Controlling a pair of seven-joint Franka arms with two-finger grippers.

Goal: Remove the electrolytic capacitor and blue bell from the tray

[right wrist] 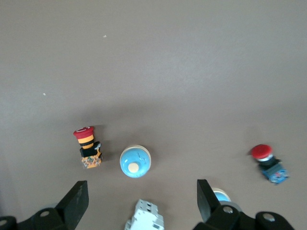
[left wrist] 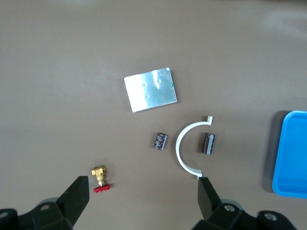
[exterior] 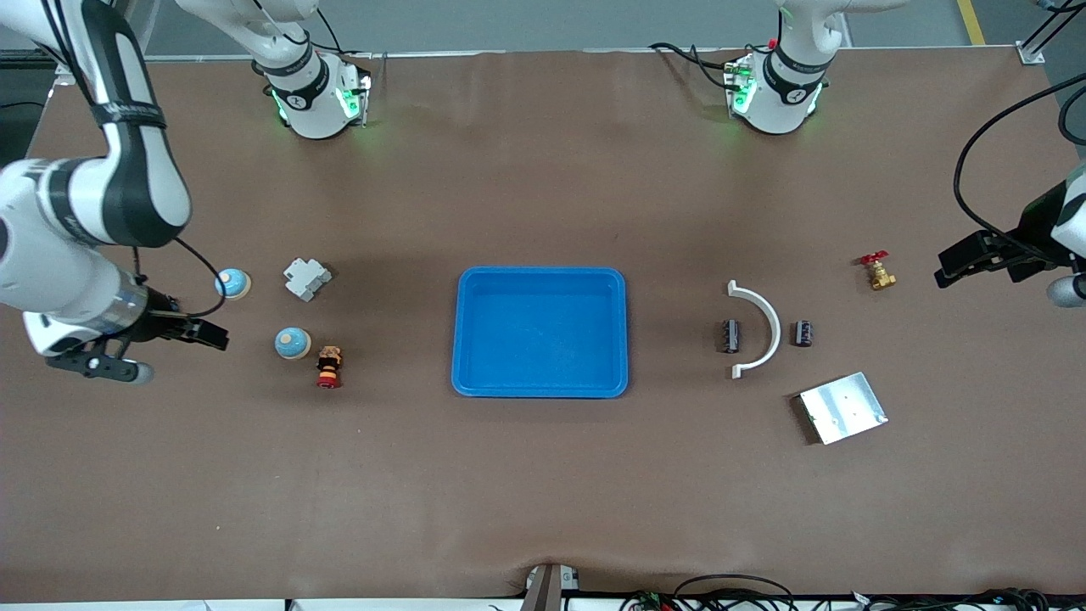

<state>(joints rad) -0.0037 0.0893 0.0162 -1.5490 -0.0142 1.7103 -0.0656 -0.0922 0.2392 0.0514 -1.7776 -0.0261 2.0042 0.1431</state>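
Tray (exterior: pixel 540 280) empty, mid counter. Capacitors (exterior: pixel 730 335) by white arc; blue bells (exterior: pixel 293 343) nr right gripper (exterior: pixel 174 333). Left gripper (exterior: pixel 976 259) & right both released, empty, moving. Caps light, rigid: pinch across body. Bells smooth, slippery: grab at base.

The brown matte counter (exterior: pixel 543 492) carries a shallow bright-blue plastic tray (exterior: pixel 541 387) at centre. At nine o'clock of it lie two blue domed bells (exterior: pixel 293 343), a grey plastic breaker (exterior: pixel 306 278) and a red-capped push-button (exterior: pixel 329 367). At three o'clock lie two black cylindrical capacitors (exterior: pixel 730 335), a white plastic arc (exterior: pixel 761 329), a brass valve (exterior: pixel 879 271) and a silver metal plate (exterior: pixel 842 407).
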